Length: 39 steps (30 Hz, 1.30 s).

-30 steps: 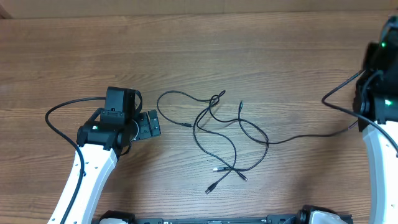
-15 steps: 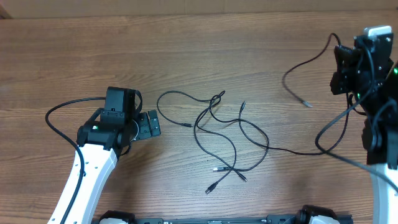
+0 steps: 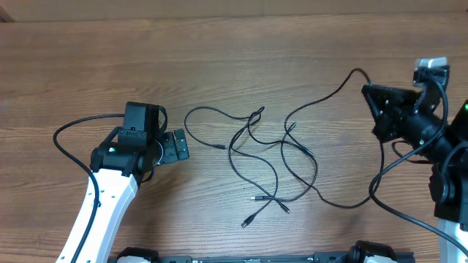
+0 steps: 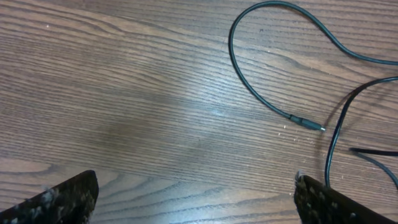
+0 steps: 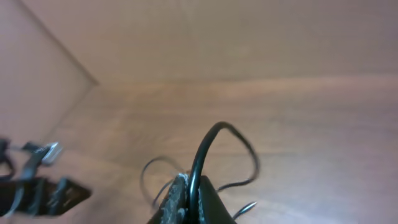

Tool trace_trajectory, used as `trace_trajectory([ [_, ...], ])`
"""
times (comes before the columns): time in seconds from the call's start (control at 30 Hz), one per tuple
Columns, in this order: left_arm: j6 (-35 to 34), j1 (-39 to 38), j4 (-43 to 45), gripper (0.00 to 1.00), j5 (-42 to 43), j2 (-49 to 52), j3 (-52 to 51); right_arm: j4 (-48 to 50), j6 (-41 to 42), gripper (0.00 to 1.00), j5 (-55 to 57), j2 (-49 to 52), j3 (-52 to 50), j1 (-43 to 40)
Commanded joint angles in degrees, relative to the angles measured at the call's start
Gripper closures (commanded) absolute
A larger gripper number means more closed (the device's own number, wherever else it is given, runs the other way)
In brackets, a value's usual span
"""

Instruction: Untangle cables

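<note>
Several thin black cables (image 3: pixel 256 157) lie loosely crossed in the middle of the wooden table, small plug tips at their ends. My left gripper (image 3: pixel 180 146) rests open just left of them, touching none. In the left wrist view its dark fingertips (image 4: pixel 68 199) stand wide apart over bare wood, and one cable end with its plug (image 4: pixel 305 122) lies ahead to the right. My right gripper (image 3: pixel 367 90) hangs at the right, shut on one cable (image 5: pixel 208 140) that arcs out of the jaws. That strand (image 3: pixel 322 98) loops towards the pile, and its lower part (image 3: pixel 344 206) trails on the table.
Thicker black arm cables (image 3: pixel 387 164) loop by the left arm (image 3: pixel 69 135) and the right arm. The wooden table (image 3: pixel 234 44) stretches behind the pile. The table's far edge and a wall show blurred in the right wrist view.
The right arm has swung in from the far right edge towards the middle, carrying its cable; the strand now arcs over towards the pile. The left arm and the pile have not moved.
</note>
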Motion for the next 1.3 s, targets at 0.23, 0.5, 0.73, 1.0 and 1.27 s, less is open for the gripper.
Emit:
trace_trajectory([
  [0.23,1.5,0.2,0.1,0.0,0.3,0.2,1.1,1.6,9.5,0.96,-17.7,-1.7,2.9,-0.1],
  [0.5,1.5,0.2,0.0,0.0,0.3,0.2,1.1,8.3,20.2,0.96,-34.3,-1.7,4.0,-0.1],
  [0.73,1.5,0.2,0.0,0.0,0.3,0.2,1.1,8.2,21.7,0.96,-41.0,-1.7,4.0,-0.1],
  [1.0,1.5,0.2,0.0,0.0,0.3,0.2,1.1,9.1,30.7,0.96,-41.9,-1.7,4.0,-0.1],
  [1.27,1.5,0.2,0.0,0.0,0.3,0.2,1.1,23.6,43.8,0.96,-33.6,-1.8,4.0,-0.1],
])
